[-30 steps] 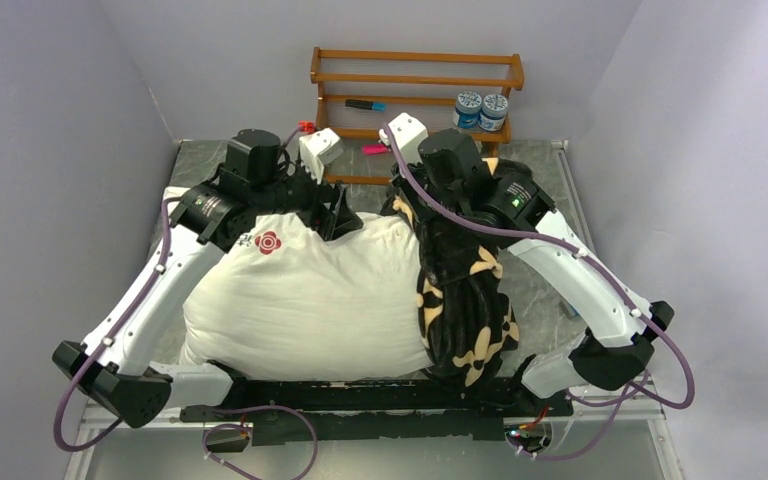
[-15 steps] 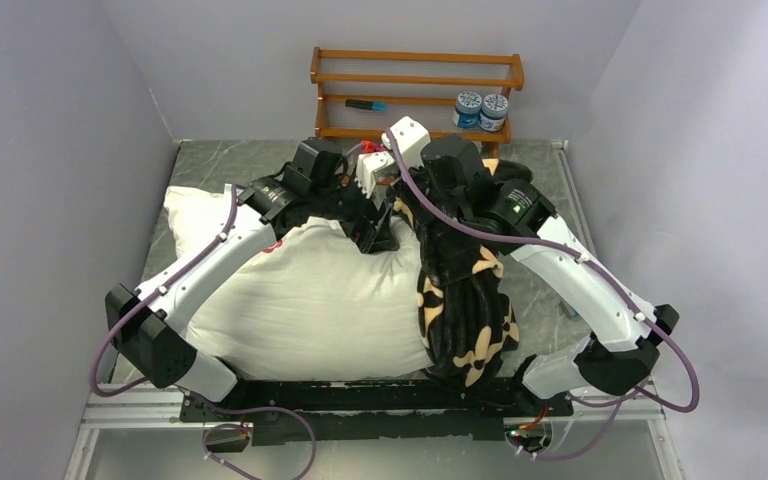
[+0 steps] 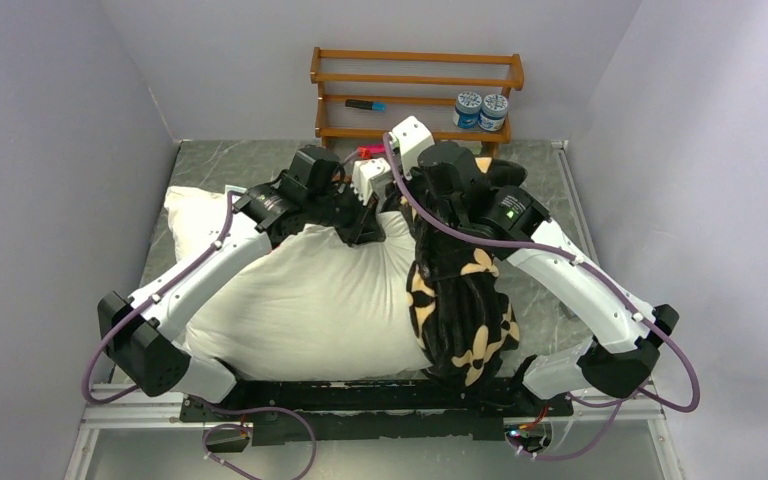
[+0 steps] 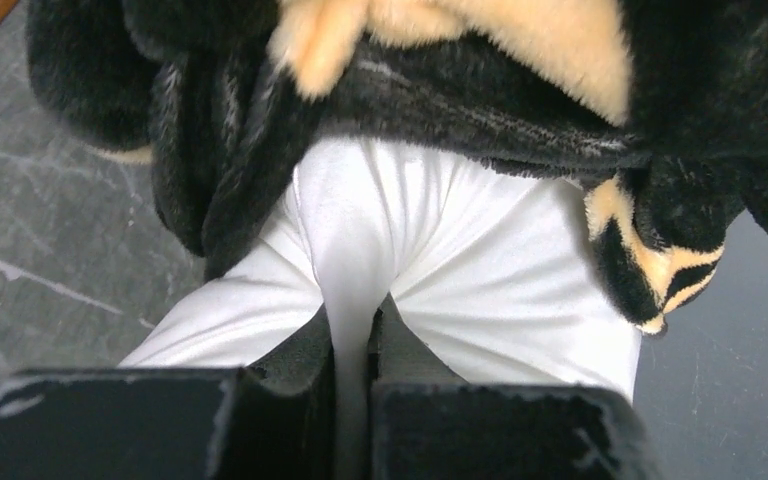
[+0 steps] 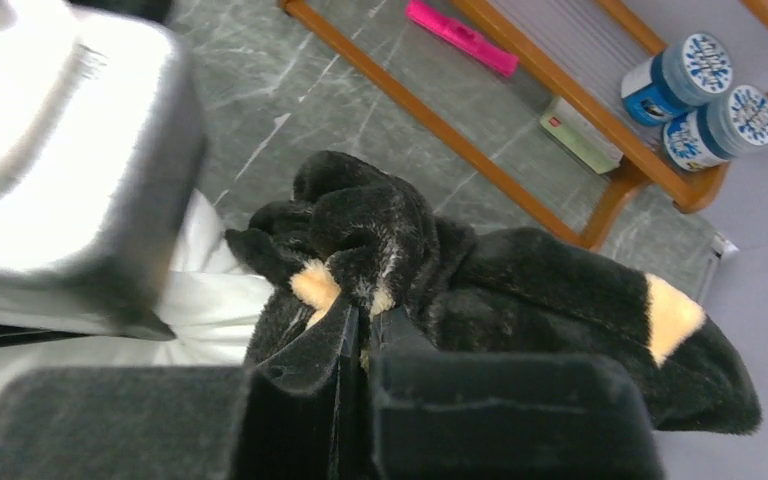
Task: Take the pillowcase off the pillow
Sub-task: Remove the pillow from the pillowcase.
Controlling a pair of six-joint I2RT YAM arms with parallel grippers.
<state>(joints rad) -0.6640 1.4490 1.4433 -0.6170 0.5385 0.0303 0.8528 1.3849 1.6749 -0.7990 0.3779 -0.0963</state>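
Observation:
The white pillow (image 3: 305,305) lies across the table, its right end still inside the black pillowcase (image 3: 460,300) with cream flower motifs, bunched into a thick band. My left gripper (image 3: 365,222) is at the pillow's far edge, shut on a pinched fold of white pillow (image 4: 355,250) fabric just short of the black plush pillowcase (image 4: 440,90). My right gripper (image 3: 410,195) is beside it at the far end of the band, shut on a gathered tuft of pillowcase (image 5: 370,240).
A wooden rack (image 3: 415,95) stands at the back wall with two blue-lidded jars (image 3: 481,110), a dark marker (image 3: 365,104) and a pink item (image 5: 460,37). Grey walls close in left and right.
My left arm swung right along the pillow's far edge to the pillowcase opening, then its jaws closed on the white fabric. The right gripper stayed shut on the pillowcase and barely moved.

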